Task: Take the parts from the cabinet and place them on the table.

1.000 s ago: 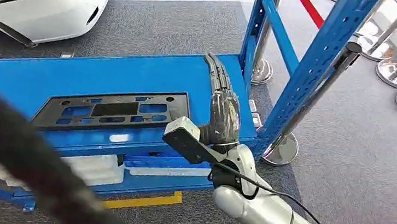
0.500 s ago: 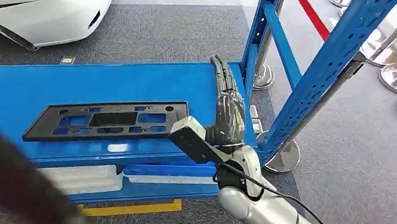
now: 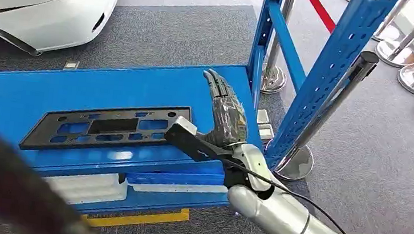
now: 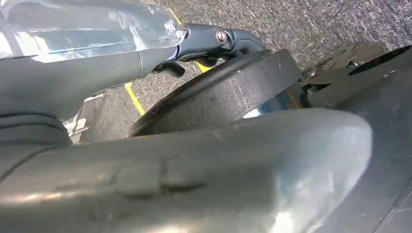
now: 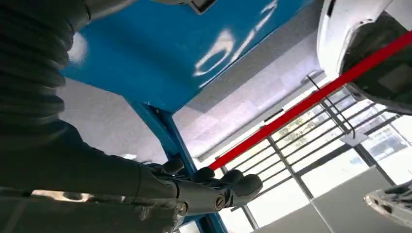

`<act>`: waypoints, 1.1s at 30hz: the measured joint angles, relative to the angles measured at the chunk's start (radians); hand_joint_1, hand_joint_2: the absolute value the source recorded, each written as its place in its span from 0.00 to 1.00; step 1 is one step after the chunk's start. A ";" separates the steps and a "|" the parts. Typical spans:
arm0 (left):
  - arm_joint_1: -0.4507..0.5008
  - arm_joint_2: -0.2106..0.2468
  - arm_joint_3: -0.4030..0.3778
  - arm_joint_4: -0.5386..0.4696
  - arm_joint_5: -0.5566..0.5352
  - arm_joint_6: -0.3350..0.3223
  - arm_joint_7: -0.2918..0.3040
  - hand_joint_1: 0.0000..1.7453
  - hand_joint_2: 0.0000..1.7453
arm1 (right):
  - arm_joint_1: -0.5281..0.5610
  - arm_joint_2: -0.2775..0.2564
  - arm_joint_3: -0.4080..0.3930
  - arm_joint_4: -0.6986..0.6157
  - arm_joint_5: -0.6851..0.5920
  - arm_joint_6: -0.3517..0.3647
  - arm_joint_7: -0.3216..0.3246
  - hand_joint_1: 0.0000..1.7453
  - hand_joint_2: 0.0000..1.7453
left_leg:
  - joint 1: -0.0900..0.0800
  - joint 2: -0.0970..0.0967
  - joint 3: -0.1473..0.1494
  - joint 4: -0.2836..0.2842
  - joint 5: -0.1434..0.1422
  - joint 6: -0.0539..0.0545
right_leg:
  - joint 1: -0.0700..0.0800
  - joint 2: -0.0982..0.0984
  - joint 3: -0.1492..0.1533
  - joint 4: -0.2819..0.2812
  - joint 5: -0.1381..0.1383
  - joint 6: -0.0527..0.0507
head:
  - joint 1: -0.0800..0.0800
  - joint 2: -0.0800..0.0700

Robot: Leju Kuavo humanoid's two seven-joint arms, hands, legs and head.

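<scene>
A flat black plastic frame with several cut-outs (image 3: 106, 125) lies on the blue cabinet shelf (image 3: 24, 91). My right hand (image 3: 227, 113) hovers over the shelf just past the frame's right end, fingers stretched out straight and close together, holding nothing. In the right wrist view the same hand (image 5: 204, 189) shows dark fingers slightly bent at the tips, with the blue shelf (image 5: 170, 48) beside it. In the left wrist view my left hand (image 4: 97, 53) hangs by my body above grey carpet, thumb and a finger extended, nothing in it.
A blue perforated upright (image 3: 335, 66) rises right of my hand, with chrome stanchion bases (image 3: 295, 157) behind it. White parts (image 3: 83, 185) sit on the lower shelf. A white car body (image 3: 38, 3) stands at far left. A dark blurred arm (image 3: 8, 189) crosses the lower left.
My right hand has shifted left along the shelf, closer to the frame's right end. The camera view has shifted slightly. The frame lies where it was.
</scene>
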 joint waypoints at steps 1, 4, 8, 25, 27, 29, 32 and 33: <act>0.000 0.000 0.000 0.000 -0.002 -0.003 0.000 0.00 0.00 | -0.006 0.000 0.002 0.013 0.013 0.027 0.013 0.00 1.00 | 0.000 0.000 0.000 0.000 0.000 0.000 | 0.000 0.000 0.000 0.000 0.000 0.000 | 0.000 0.000; 0.000 0.000 0.000 0.001 -0.010 -0.013 0.000 0.00 0.00 | -0.034 0.000 0.018 0.080 0.075 0.116 0.040 0.00 1.00 | 0.000 0.000 0.001 0.000 0.000 -0.001 | 0.000 0.000 0.002 0.000 0.000 0.000 | 0.001 0.000; -0.001 0.000 0.000 0.002 -0.029 -0.020 0.000 0.00 0.00 | -0.083 0.003 0.068 0.224 0.174 0.224 0.039 0.00 1.00 | 0.000 -0.001 0.002 0.000 0.000 -0.001 | -0.003 -0.002 0.005 0.000 0.000 0.000 | 0.002 0.000; -0.001 0.002 0.000 0.002 -0.059 -0.028 -0.002 0.00 0.00 | -0.146 0.037 0.249 0.484 0.288 0.278 -0.025 0.00 1.00 | -0.001 -0.001 0.003 0.002 -0.001 -0.001 | -0.004 -0.003 0.007 -0.003 0.000 0.001 | 0.004 0.000; -0.001 0.002 0.000 0.002 -0.061 -0.029 -0.002 0.00 0.00 | -0.149 0.041 0.259 0.488 0.298 0.275 -0.025 0.00 1.00 | -0.001 -0.001 0.004 0.002 -0.001 -0.001 | -0.004 -0.003 0.007 -0.003 0.000 0.001 | 0.004 0.000; -0.001 0.003 0.000 0.002 -0.065 -0.029 -0.002 0.00 0.00 | -0.152 0.044 0.269 0.490 0.302 0.275 -0.025 0.00 1.00 | -0.001 -0.001 0.005 0.002 -0.001 -0.001 | -0.004 -0.003 0.007 -0.003 0.000 0.001 | 0.004 0.000; -0.001 0.003 0.000 0.002 -0.069 -0.031 -0.002 0.00 0.00 | -0.154 0.048 0.277 0.495 0.326 0.274 -0.021 0.00 1.00 | -0.001 -0.001 0.005 0.001 -0.001 -0.001 | -0.003 -0.003 0.008 -0.003 0.000 0.001 | 0.004 0.000; -0.001 0.003 0.000 0.002 -0.070 -0.032 -0.002 0.00 0.00 | -0.156 0.050 0.280 0.496 0.334 0.274 -0.018 0.00 1.00 | -0.001 -0.001 0.005 0.001 -0.001 -0.001 | -0.003 -0.003 0.008 -0.003 0.000 0.001 | 0.004 0.000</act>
